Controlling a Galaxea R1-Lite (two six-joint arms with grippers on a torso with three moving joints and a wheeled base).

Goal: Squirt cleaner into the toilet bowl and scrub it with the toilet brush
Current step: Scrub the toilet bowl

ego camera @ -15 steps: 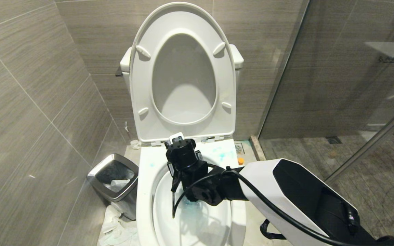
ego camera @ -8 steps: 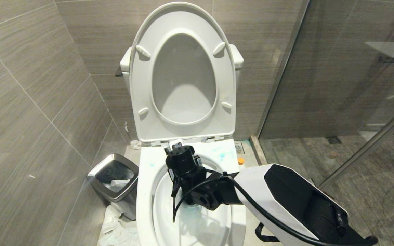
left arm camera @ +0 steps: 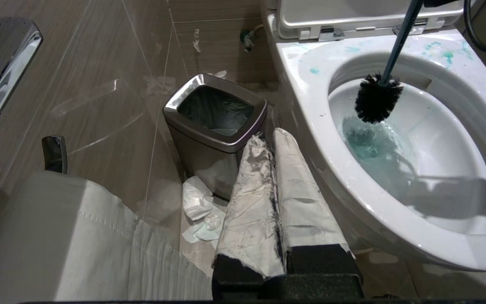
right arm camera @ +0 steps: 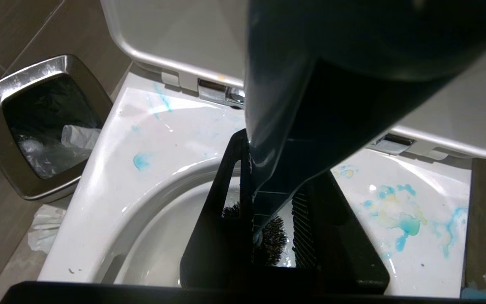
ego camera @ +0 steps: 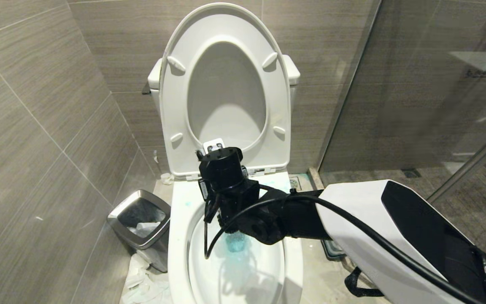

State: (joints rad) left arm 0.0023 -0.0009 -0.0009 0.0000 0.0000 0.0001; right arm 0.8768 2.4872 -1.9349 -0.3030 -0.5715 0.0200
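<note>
The toilet bowl stands with seat and lid raised, light blue water at its bottom. My right gripper points down over the bowl's back half, shut on the slate-blue handle of the toilet brush. The black bristle head hangs inside the bowl just above the blue water. In the head view the right wrist hides the handle. My left gripper, fingers wrapped in white tape, is shut on nothing, held up in front of the toilet. The cleaner is hidden.
A steel waste bin stands left of the toilet, with crumpled tissue on the floor beside it. Blue splashes mark the back of the rim. A glass shower partition closes the right; tiled wall the left.
My right arm has lifted and swung back toward the seat hinge, raising the brush with it. More of the blue water shows below the wrist. The left gripper stays put.
</note>
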